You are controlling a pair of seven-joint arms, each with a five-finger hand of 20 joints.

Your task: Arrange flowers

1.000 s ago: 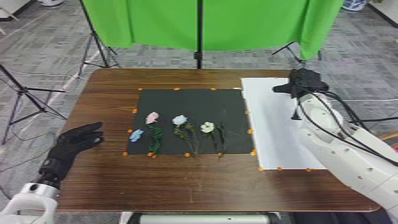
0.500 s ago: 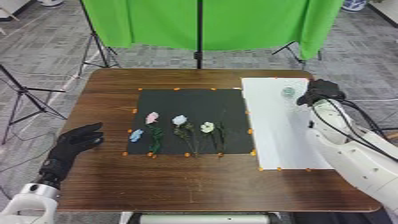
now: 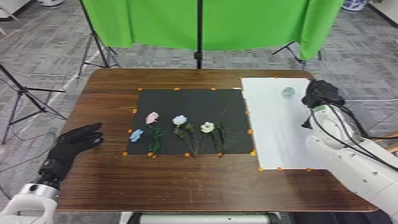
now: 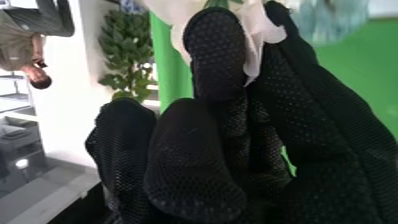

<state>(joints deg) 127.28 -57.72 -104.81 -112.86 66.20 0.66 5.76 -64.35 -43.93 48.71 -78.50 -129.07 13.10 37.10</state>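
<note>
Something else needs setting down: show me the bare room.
Bare: the table between its near edge and the black mat, and the mat's far strip, beyond the flowers. Crowded: the mat's near part, and the far end of the white sheet, with the clear vase and right hand.

Take twelve o'clock as where your fingertips point. Your right hand [image 4: 194, 160], in a black fabric glove, pinches a white-petalled flower with a green stem [image 4: 266, 31] at twelve. A pale blue-green translucent glass vessel [image 4: 330, 19] is at one, a bright green cloth [image 4: 371, 60] at two, a leafy green plant [image 4: 126, 47] at eleven.
</note>
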